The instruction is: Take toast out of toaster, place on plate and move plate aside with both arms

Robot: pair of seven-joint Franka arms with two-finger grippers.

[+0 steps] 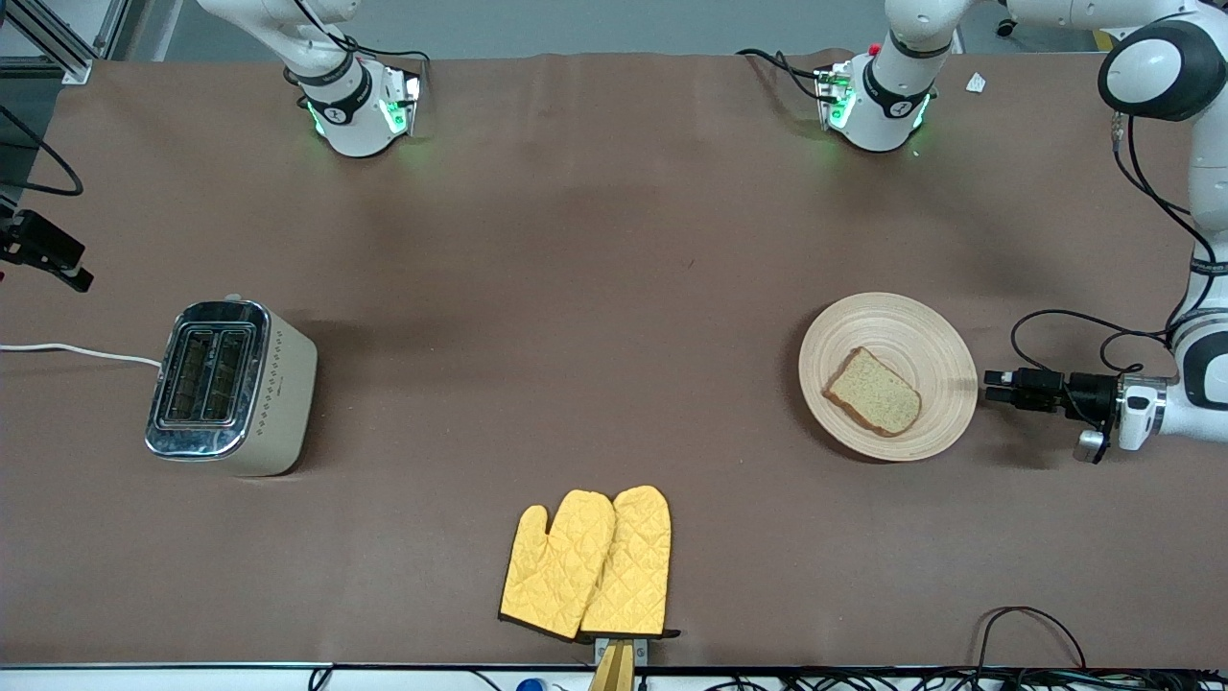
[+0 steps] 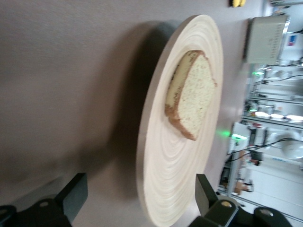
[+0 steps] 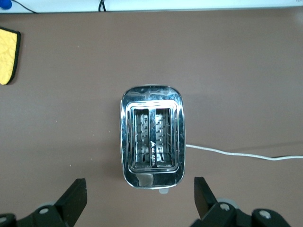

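The left arm is reaching in low and level from its end of the tabletop, its end effector (image 1: 988, 386) lying sideways with the fingers (image 2: 75, 196) spread wide. The right end effector (image 3: 139, 201) is hanging up in the air, pointing straight down, its fingers (image 3: 73, 198) also parted.

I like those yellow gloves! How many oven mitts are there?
2. Both oven mitts lie side by side, overlapping, at the table edge nearest the front camera, between the toaster and the plate.

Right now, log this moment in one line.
toast on plate | left gripper open at plate rim | right gripper open over toaster
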